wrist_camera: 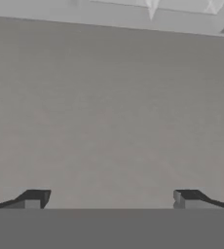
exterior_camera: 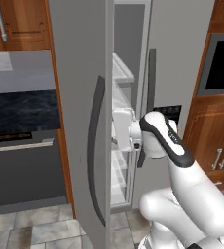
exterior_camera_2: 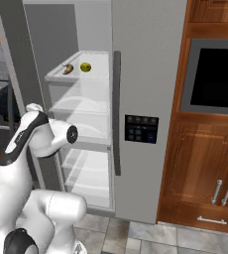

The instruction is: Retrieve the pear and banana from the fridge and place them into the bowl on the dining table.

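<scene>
1. A tall light grey fridge (exterior_camera_2: 150, 99) stands between brown wooden cupboards (exterior_camera_2: 205, 168); its left door (exterior_camera: 80, 121) is swung open, showing a white interior with clear glass shelves (exterior_camera_2: 81, 106)
2. In the right base view the pear (exterior_camera_2: 85, 67), small, round and yellow-green, sits on the top shelf at about 11 o'clock in the picture
3. The banana (exterior_camera_2: 68, 69), curved with dark patches, lies just beside the pear at its 9 o'clock, on the same shelf; the two do not touch
4. In the left base view the open door hides most of the fridge interior
5. The white arm (exterior_camera: 167, 141) reaches from the base toward the fridge opening; its hand end is cut off behind the door edge in the left base view
6. In the hand view the fingers (wrist_camera: 33, 199) stand wide apart at 7 and 5 o'clock, with nothing between them
7. Beyond the fingers is a flat grey surface, blurred, with pale shelf edges at 12 o'clock
8. A dark control panel (exterior_camera_2: 141, 128) sits on the shut right door beside a long dark handle (exterior_camera_2: 117, 114)
9. A black oven window (exterior_camera_2: 217, 77) is cut off at 3 o'clock
10. A dark marble counter (exterior_camera: 21, 109) shows at 9 o'clock in the left base view
</scene>
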Motion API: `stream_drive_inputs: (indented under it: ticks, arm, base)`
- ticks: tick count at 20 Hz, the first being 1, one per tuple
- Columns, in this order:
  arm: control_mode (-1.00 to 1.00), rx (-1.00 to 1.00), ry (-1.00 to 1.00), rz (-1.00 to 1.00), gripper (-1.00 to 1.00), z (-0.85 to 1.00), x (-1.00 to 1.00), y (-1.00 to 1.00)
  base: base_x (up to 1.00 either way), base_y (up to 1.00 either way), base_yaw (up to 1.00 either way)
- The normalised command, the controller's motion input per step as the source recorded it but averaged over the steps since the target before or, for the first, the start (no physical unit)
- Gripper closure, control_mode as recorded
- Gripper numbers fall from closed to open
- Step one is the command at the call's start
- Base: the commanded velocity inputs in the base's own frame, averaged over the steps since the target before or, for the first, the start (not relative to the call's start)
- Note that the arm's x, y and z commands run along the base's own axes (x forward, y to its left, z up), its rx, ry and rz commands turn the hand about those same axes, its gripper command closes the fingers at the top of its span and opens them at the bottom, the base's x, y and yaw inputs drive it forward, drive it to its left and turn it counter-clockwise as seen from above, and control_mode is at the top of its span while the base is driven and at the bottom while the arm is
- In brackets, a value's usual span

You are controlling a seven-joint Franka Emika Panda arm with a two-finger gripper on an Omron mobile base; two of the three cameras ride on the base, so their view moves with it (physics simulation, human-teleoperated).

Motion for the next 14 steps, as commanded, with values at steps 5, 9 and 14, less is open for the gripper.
stream_drive_inputs:
  ticks: [5, 9, 14]
  arm:
    - [-1.00, 0.00, 0.18, 0.15, -1.00, 0.00, -0.07, 1.00]
    - [-1.00, 0.00, 0.19, 0.12, -1.00, 0.00, 0.00, 1.00]
    - [-1.00, -0.04, 0.08, 0.10, -1.00, 0.01, 0.00, 0.89]
  base:
    - [0.00, 0.00, 0.00]
    - [0.00, 0.00, 0.00]
    - [0.00, 0.00, 0.00]
